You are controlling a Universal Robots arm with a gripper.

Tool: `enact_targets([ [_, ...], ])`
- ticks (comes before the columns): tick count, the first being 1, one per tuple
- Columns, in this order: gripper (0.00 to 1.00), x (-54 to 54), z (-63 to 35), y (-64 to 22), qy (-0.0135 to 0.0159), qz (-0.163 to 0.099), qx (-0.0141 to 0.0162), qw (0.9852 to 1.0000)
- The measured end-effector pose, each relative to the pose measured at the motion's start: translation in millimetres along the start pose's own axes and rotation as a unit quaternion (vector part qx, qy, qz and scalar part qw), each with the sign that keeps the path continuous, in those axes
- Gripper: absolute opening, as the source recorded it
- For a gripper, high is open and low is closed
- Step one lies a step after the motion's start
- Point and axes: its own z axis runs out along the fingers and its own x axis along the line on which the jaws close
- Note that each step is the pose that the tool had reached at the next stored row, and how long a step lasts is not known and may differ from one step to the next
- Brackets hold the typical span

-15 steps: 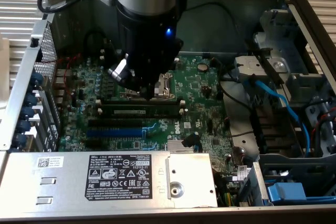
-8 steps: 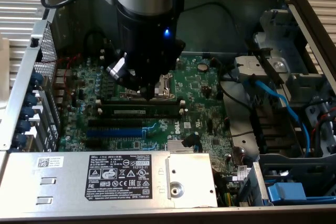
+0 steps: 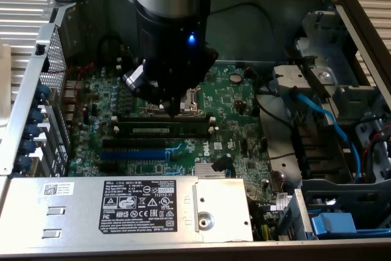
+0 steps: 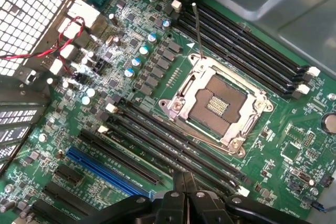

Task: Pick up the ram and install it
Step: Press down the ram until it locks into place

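**RAM in a slot beside the CPU socket, gripper closed and empty above it**

In the exterior view you see the ram (image 3: pixel 164 130) lying lengthwise in one of the long black memory slots (image 3: pixel 160 143) just below the CPU socket (image 3: pixel 183 103). It is a long, thin, dark stick with a pale label strip along its middle, and it matches the slots in length. White latches (image 3: pixel 212 128) stand at the slot ends toward the exterior view's right. Whether it is fully seated you cannot tell from here.

Your gripper (image 3: pixel 175 113) hangs over the edge of the socket, just above the stick. In the wrist view the gripper (image 4: pixel 185 192) has its two black fingers (image 4: pixel 177 184) pressed together with nothing between them, poised over the bank of dark slots (image 4: pixel 173 145) that run next to the metal socket frame (image 4: pixel 218 106).

Around it, the green motherboard (image 3: pixel 238 99) sits inside an open computer case (image 3: pixel 348 4). A blue expansion slot (image 4: pixel 113 169) lies beside the memory bank, and the power supply (image 3: pixel 122 209) with its black label takes up the near side in the exterior view.
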Motion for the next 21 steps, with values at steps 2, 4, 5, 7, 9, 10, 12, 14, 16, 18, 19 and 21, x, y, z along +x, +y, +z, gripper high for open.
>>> enact_targets([
  [2,0.10,0.0,-0.5,0.0,-0.0003,0.013,0.0006,0.9999],
  [4,0.10,0.0,-1.2,0.0,-0.0005,0.026,0.0012,0.9997],
  [5,0.10,0.0,-1.8,0.0,-0.0006,0.032,0.0015,0.9995],
  [7,0.10,-0.1,-2.9,0.1,-0.0010,0.045,0.0021,0.9990],
  [9,0.10,-0.2,-3.6,0.1,-0.0014,0.058,0.0026,0.9983],
  [10,0.10,-0.2,-3.8,0.1,-0.0016,0.064,0.0028,0.9979],
  [12,0.10,-0.2,-4.0,0.1,-0.0017,0.076,0.0033,0.9971],
  [14,0.10,-0.2,-4.2,0.1,-0.0019,0.088,0.0038,0.9961],
  [16,0.10,-0.2,-4.4,0.1,-0.0019,0.100,0.0044,0.9949],
  [18,0.10,-0.2,-4.4,0.1,-0.0020,0.112,0.0048,0.9937],
  [19,0.10,-0.2,-4.4,0.1,-0.0020,0.118,0.0050,0.9930],
  [21,0.10,-0.2,-4.4,0.1,-0.0018,0.130,0.0054,0.9915],
])
